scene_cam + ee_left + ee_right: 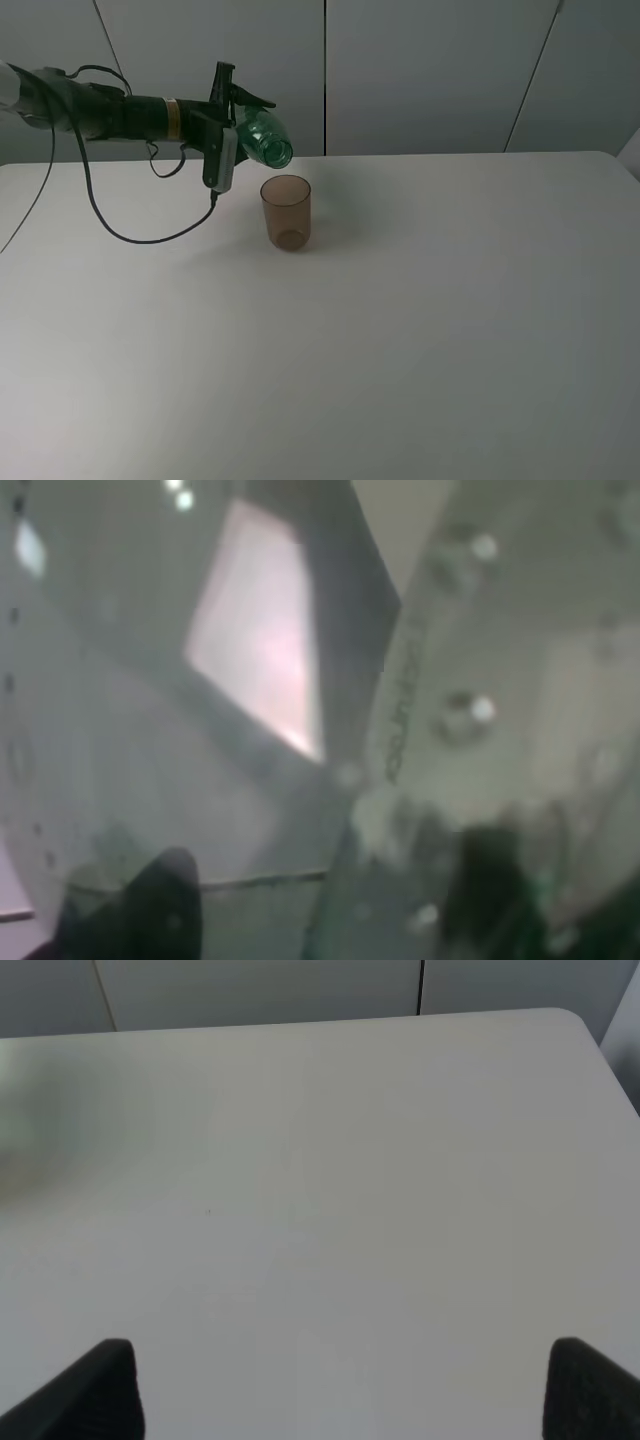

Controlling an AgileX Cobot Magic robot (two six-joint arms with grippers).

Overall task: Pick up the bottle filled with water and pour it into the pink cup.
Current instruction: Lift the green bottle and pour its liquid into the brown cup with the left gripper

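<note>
We are holding the bottle (262,137) in our left gripper (231,112), which is closing around its green body above the far left part of the table (450,330). The bottle is lying tilted well past level, its open neck pointing down and to the right in the high view. The neck is hanging just above the rim of the pink cup (287,212), close to it but not touching. The cup is standing upright on the table, directly under the neck. We cannot tell whether water is running.

A black cable (130,235) is drooping from the left arm in 1 loop toward the table.

In the left wrist view the bottle (450,680) is filling nearly the whole picture as blurred greenish plastic, with 2 dark fingertips (150,905) showing at the edge.

Our right gripper (340,1390) is hanging over bare table (320,1160), its 2 dark fingers (95,1395) standing wide apart and gripping nothing.
</note>
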